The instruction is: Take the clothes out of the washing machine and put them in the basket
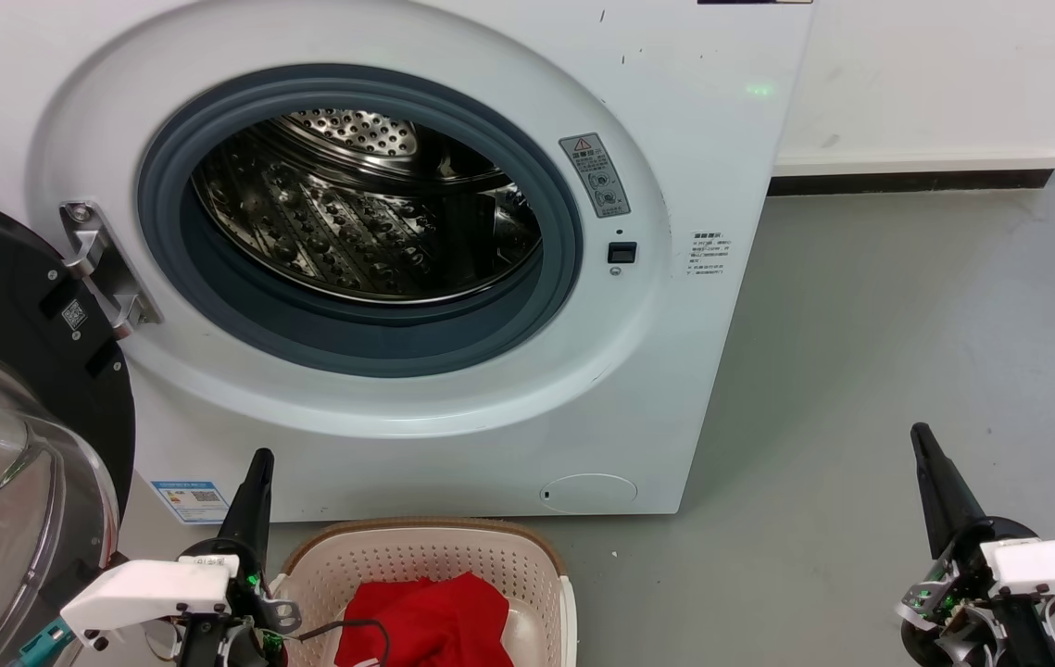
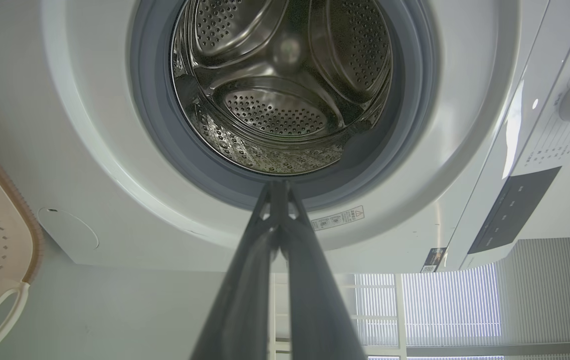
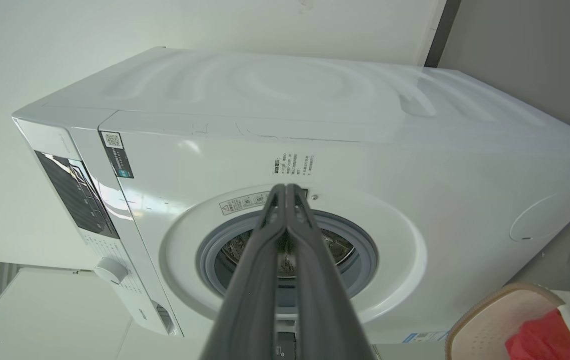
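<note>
Black and long, my fingers make four: two on each of my two claws. My left claw has its fingers pressed together, tip to tip. It points up just beside the left end of the one basket. My right claw is pressed together too, well apart from the basket, over the grey floor. One heap of red clothes lies in the basket. The basket sits on the floor right in front of the one washing machine. Its one round door hangs open on the left. Through the round hole I can see one shiny drum with lots of little holes.
</note>
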